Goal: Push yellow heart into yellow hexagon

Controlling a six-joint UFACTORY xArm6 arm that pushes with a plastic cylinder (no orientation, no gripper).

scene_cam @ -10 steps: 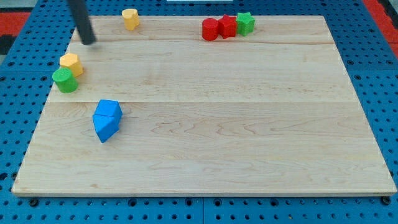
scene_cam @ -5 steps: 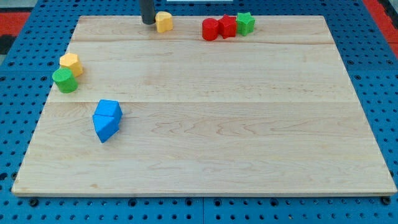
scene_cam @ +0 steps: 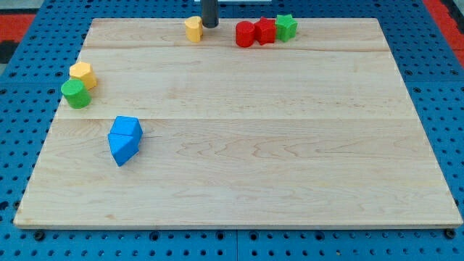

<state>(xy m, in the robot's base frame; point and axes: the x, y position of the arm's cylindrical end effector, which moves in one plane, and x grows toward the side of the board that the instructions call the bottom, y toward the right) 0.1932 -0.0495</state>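
Observation:
The yellow heart [scene_cam: 193,28] lies near the board's top edge, left of centre. My tip [scene_cam: 209,25] stands right beside it on its right, touching or nearly so. The yellow hexagon [scene_cam: 82,73] sits far off at the board's left edge, touching a green cylinder [scene_cam: 75,94] just below it.
Two red blocks [scene_cam: 246,34] [scene_cam: 265,31] and a green star [scene_cam: 286,27] sit in a row at the top, right of my tip. Two blue blocks [scene_cam: 124,139] lie joined at the left, below the green cylinder. The wooden board [scene_cam: 290,145] rests on blue pegboard.
My tip moved from the upper left across to the heart's left, pushed the heart rightward, then passed over to the heart's right side. The other blocks have not moved.

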